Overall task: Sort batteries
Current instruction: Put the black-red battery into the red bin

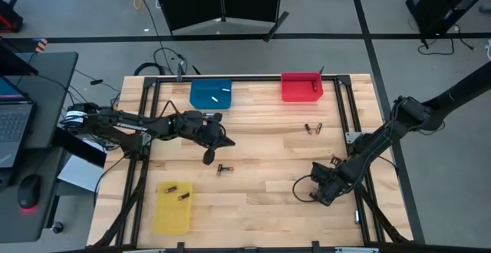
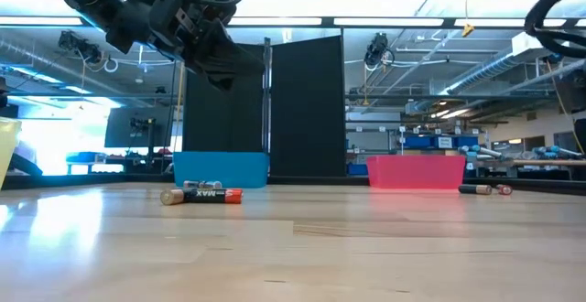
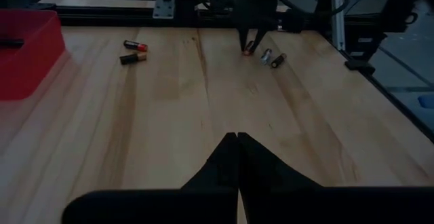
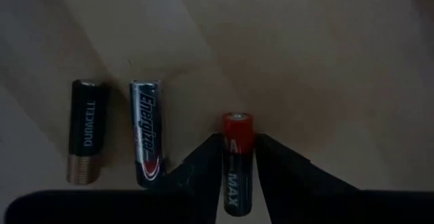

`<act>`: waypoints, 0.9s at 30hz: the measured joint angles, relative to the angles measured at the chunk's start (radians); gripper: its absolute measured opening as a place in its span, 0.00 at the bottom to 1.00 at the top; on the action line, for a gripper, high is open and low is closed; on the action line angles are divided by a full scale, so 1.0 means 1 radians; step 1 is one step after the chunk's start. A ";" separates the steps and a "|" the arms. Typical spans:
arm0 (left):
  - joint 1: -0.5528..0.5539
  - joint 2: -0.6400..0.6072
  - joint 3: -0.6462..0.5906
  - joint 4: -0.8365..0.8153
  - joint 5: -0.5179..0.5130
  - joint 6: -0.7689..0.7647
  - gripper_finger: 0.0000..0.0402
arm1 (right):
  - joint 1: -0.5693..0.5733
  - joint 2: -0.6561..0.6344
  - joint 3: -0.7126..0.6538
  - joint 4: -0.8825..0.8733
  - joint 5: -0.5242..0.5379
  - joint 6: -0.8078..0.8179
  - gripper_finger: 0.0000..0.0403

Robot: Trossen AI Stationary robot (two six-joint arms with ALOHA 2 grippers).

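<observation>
My right gripper (image 4: 237, 157) is down at the table's near right part, closing on a black battery with a red end (image 4: 238, 132). A black and copper battery (image 4: 86, 132) and a silver and black one (image 4: 146, 132) lie flat just beside it. My left gripper (image 3: 236, 142) is shut and empty, and hangs above the table's middle left (image 1: 228, 140). A black and red battery (image 2: 203, 195) lies on the wood below it. Two more batteries (image 1: 312, 129) lie near the red bin (image 1: 301, 87). My right gripper is about to pinch the black and red battery between its two fingers (image 4: 203, 159), on the long sides of its black half (image 4: 238, 173). The fingers come from above, pointing down. The red end sticks out past the fingertips. The battery is still on the wood.
A blue bin (image 1: 210, 94) and the red bin stand at the far edge, the blue one with two batteries inside, the red one with one. A yellow bin (image 1: 172, 207) at the near left holds two batteries. A black metal frame (image 1: 245, 77) borders the table. Bare wood lies in the middle.
</observation>
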 joint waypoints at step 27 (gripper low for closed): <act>-0.027 0.000 0.000 0.091 -0.152 -0.035 0.01 | -0.432 -0.001 0.109 0.155 0.377 -0.510 0.15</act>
